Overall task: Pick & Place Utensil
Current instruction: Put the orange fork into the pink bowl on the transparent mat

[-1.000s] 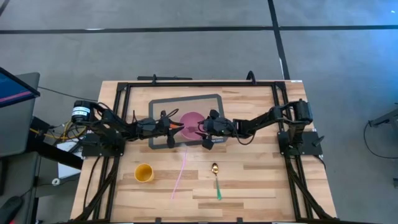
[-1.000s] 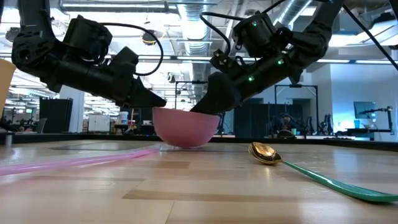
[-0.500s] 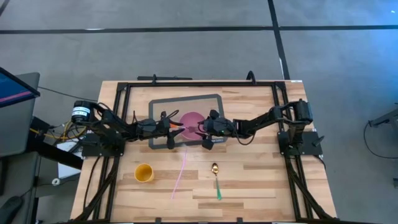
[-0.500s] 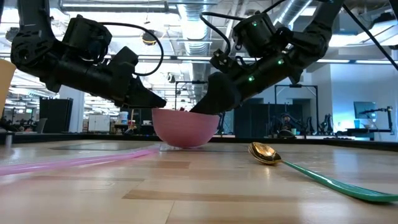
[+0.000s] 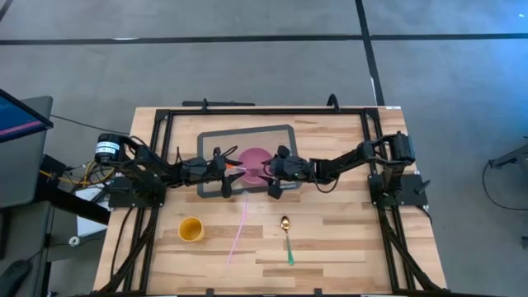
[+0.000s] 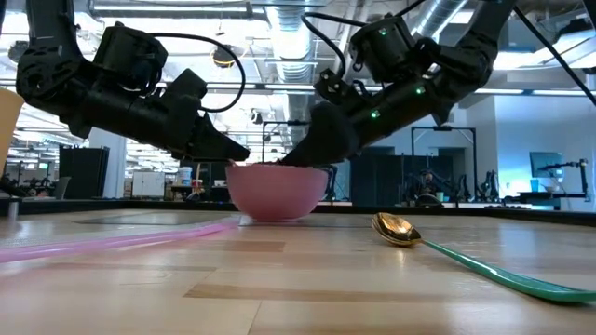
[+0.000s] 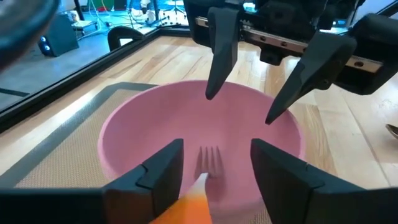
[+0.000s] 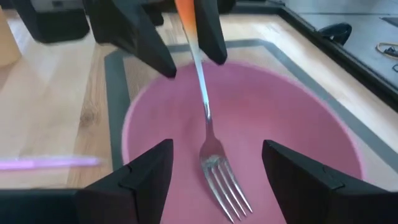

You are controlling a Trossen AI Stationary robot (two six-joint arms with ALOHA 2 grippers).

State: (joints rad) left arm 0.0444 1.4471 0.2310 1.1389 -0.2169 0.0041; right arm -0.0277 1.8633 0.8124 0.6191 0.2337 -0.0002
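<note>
Releasing fork (image 8: 210, 146), left fingers (image 7: 154, 173); right fingers (image 8: 143, 171) spread.

Orange-handled fork (image 8: 208, 134) tilted, tines down inside pink bowl (image 8: 298, 130).

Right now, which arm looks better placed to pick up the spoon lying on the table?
Probably the right gripper: it is open beside the bowl, nearer the spoon. The left gripper has a fork between its fingers.

Fork (image 7: 208, 163) handle cut off; straw (image 6: 112, 240) cropped at edge
</note>
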